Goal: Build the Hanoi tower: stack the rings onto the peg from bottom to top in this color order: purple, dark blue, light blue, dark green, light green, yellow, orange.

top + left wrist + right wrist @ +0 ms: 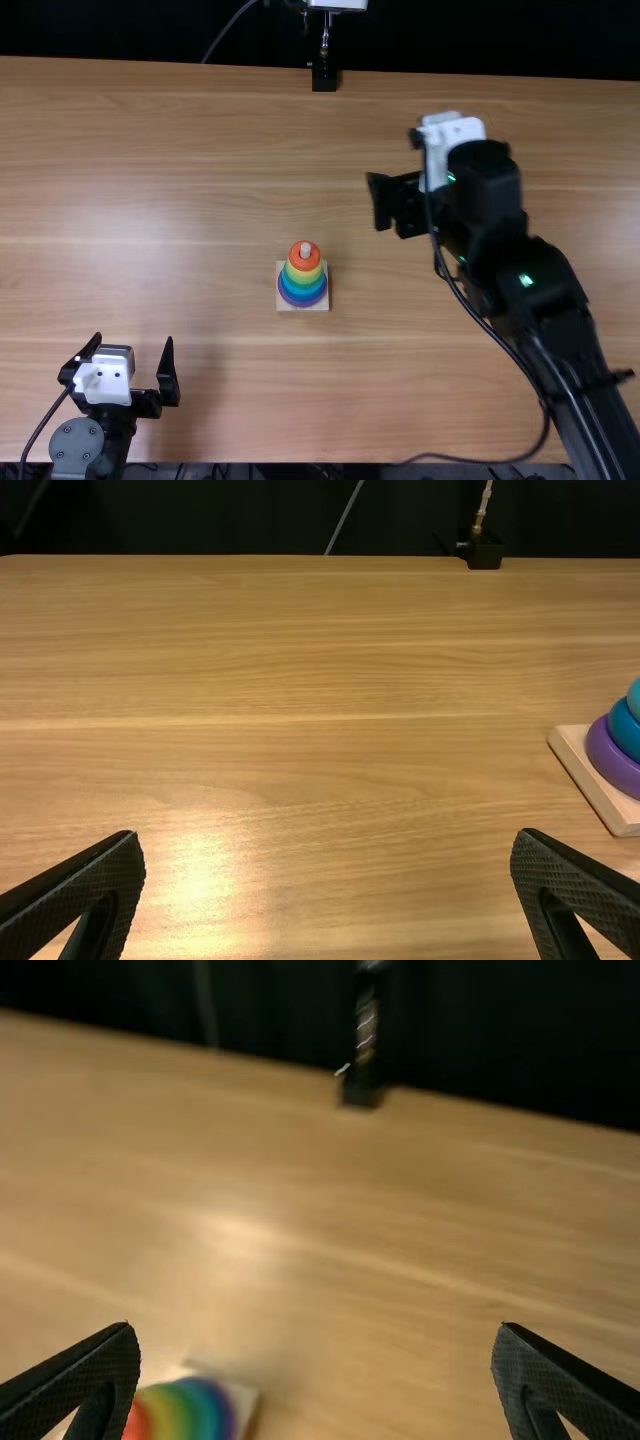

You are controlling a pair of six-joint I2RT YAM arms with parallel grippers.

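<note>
From where I sit, the table is light brown wood with grain running side to side and a soft patch of glare on its left part. Beyond its far edge the room falls away into a dark backdrop, with a thin pale cable crossing it and a black stand right at the edge. The ring tower is near the middle of the table, a little toward me, between my two arms. It stands upright, its long axis vertical, with the pale peg poking up through the orange ring on top; yellow, green and blues step down to the purple ring at the bottom. The square wooden base lies flat, its sides roughly in line with the table's edges. My left gripper is released, its fingers spread wide with nothing between them, at the near left of the table. My right gripper is off to the tower's far right, above the table, its fingers also parted and holding nothing.
</note>
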